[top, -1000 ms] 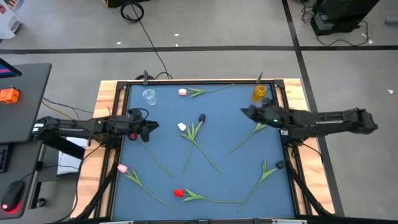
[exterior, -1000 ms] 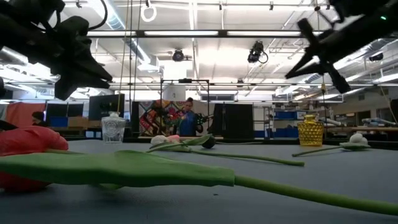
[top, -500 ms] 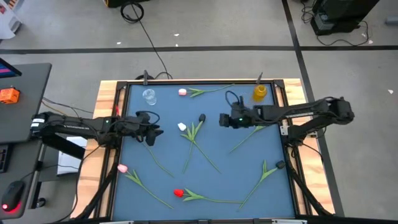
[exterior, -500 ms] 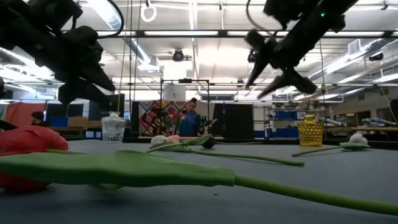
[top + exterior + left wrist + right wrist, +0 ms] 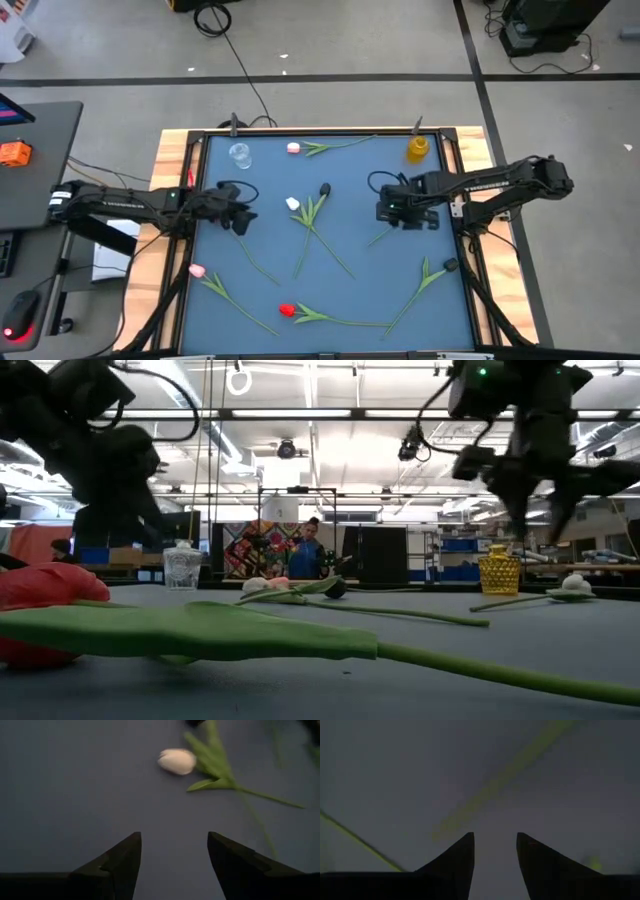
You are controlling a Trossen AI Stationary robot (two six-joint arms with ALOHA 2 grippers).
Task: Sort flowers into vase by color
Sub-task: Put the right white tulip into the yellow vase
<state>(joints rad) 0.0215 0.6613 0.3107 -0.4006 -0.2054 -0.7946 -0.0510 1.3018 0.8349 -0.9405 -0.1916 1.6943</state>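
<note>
Left gripper (image 5: 172,865) fingers apart near white tulip (image 5: 177,761), right gripper (image 5: 495,862) fingers apart over blurred stem (image 5: 505,780)

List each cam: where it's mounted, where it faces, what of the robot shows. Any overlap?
High: overhead, straight down on the blue table; both arms, left gripper, right gripper.
Low: table height, looking across into the room; both arms hang in from above.
Left wrist: past its open fingers at the white tulip.
Right wrist: past its open fingers at a blurred stem.
Shared: white tulip, high and left wrist.
</note>
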